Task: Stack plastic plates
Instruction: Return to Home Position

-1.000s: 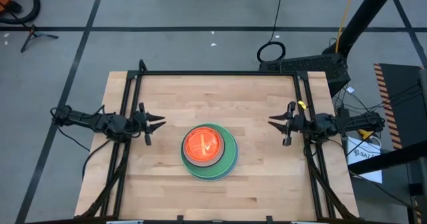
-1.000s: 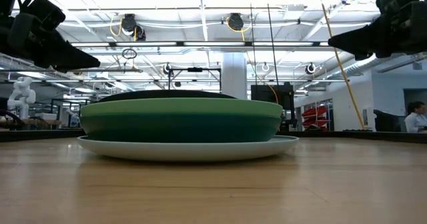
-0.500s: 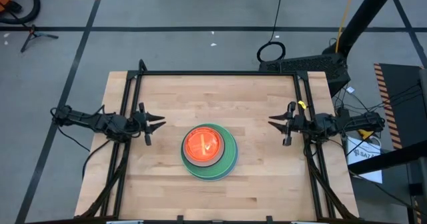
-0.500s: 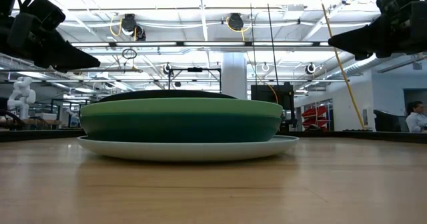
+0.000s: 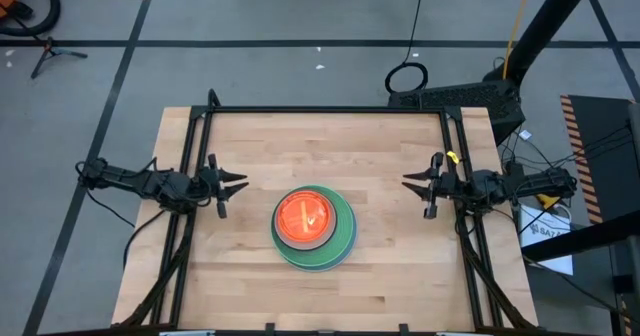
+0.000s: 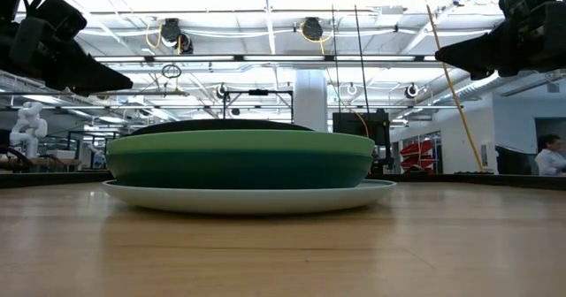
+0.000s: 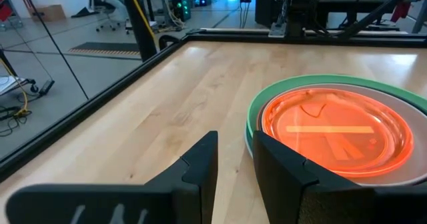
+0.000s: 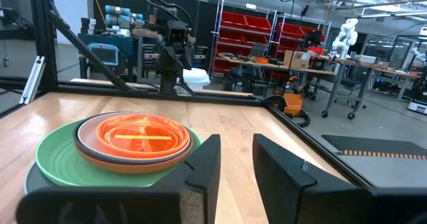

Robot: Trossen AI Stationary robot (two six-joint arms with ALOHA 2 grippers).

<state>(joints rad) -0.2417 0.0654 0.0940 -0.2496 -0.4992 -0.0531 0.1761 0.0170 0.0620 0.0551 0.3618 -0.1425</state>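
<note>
The plastic plates sit in one stack on the wooden surface, about midway between its left and right edges and a little closer to the edge at the bottom of the high view than to the opposite one. A translucent orange plate lies on top, nested inside a grey-white rim, with wider green plates showing around and below it. From the low view the stack reads as a light green band over a darker green one, resting on a pale, wide plate that touches the wood, with a thin dark rim just visible above. The left gripper hangs over the left part of the surface, just inside the left edge, pointing at the stack and well apart from it; its fingers stand a narrow gap apart and hold nothing, and past them the left wrist view shows the orange plate and the green rim around it. The right gripper mirrors this near the right edge, also aimed at the stack and clear of it, with its fingers likewise slightly parted and empty. Beyond them the orange plate sits in the grey-white one on a green plate.
</note>
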